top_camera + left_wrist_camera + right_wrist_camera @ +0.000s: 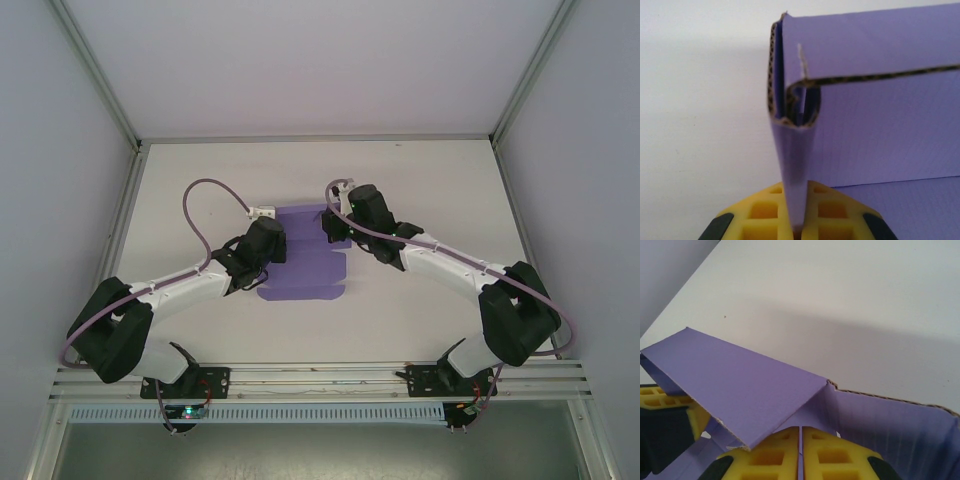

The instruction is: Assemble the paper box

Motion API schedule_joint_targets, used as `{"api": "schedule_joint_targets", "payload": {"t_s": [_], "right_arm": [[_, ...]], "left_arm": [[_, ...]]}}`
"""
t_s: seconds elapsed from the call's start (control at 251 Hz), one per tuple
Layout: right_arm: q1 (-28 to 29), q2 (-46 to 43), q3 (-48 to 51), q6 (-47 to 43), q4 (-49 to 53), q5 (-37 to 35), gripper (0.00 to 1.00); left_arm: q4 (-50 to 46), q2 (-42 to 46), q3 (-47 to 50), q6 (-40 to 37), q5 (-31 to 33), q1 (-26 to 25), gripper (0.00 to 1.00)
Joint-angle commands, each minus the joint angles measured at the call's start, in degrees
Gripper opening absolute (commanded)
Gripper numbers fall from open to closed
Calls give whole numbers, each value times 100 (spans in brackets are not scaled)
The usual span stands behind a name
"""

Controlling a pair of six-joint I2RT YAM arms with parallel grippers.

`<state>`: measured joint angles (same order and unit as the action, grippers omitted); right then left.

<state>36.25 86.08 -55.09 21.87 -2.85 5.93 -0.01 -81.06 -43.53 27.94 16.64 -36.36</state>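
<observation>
The lavender paper box (305, 275) lies partly folded at mid-table between both arms. My left gripper (272, 243) sits at its left edge. In the left wrist view its yellow fingers (760, 212) are shut on an upright folded side wall of the paper box (792, 165), and the corrugated edge curls above. My right gripper (336, 226) is at the box's far right corner. There its yellow fingers (840, 455) are nearly shut with nothing between them, under a tilted flap (740, 385). The left gripper's yellow finger (660, 399) shows at the left.
The white table (430, 190) is enclosed by pale walls and a metal frame (130, 150). Purple cables loop over each arm, with a white connector (263, 212) just behind the box. The arm bases stand on the rail (320, 380) at the near edge.
</observation>
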Motion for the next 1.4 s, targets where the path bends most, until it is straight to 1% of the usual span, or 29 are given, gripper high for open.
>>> {"api": "schedule_joint_targets", "payload": {"t_s": [0.0, 0.08, 0.267, 0.407, 0.535, 0.579, 0.714, 0.778, 0.85, 0.95, 1.045, 1.133, 1.181, 1.397], "right_arm": [[10, -213, 162, 117, 33, -322, 17], [-43, -381, 346, 92, 299, -531, 23], [-278, -704, 984, 202, 482, -355, 32], [-601, -854, 1238, 275, 585, -349, 34], [-770, -822, 1300, 207, 452, -219, 34], [-794, -782, 1265, 147, 454, -150, 36], [-801, -827, 1360, 42, 497, 53, 45], [-837, -978, 1487, 52, 551, -38, 46], [-939, -1220, 1659, 19, 655, -98, 54], [-1089, -1600, 1941, 67, 705, -125, 56], [-1125, -1842, 2184, 60, 575, 31, 59], [-1097, -1886, 2353, 44, 297, 415, 69], [-1080, -1876, 2437, 85, 118, 504, 71], [-1050, -1814, 2554, 152, -490, 546, 79]], "left_arm": [[220, 69, -101, 27, 9, -26, 0], [208, 151, -69, 53, 47, -29, 0], [217, 278, -48, -7, -33, -16, 0], [196, 366, -20, -67, -113, -20, 0], [321, 408, 47, -165, -423, -18, 0], [314, 412, 38, -192, -507, -20, 0], [234, 424, 41, -133, -365, -13, 0], [195, 437, 33, -140, -303, -20, 0], [168, 470, 40, -162, -283, -17, 0], [151, 496, 43, -170, -270, -8, 0], [135, 503, 38, -161, -285, -10, 0], [133, 491, 18, -159, -301, -11, 0], [137, 490, 19, -147, -324, -12, 0], [150, 494, -16, -140, -420, -11, 0]]}}
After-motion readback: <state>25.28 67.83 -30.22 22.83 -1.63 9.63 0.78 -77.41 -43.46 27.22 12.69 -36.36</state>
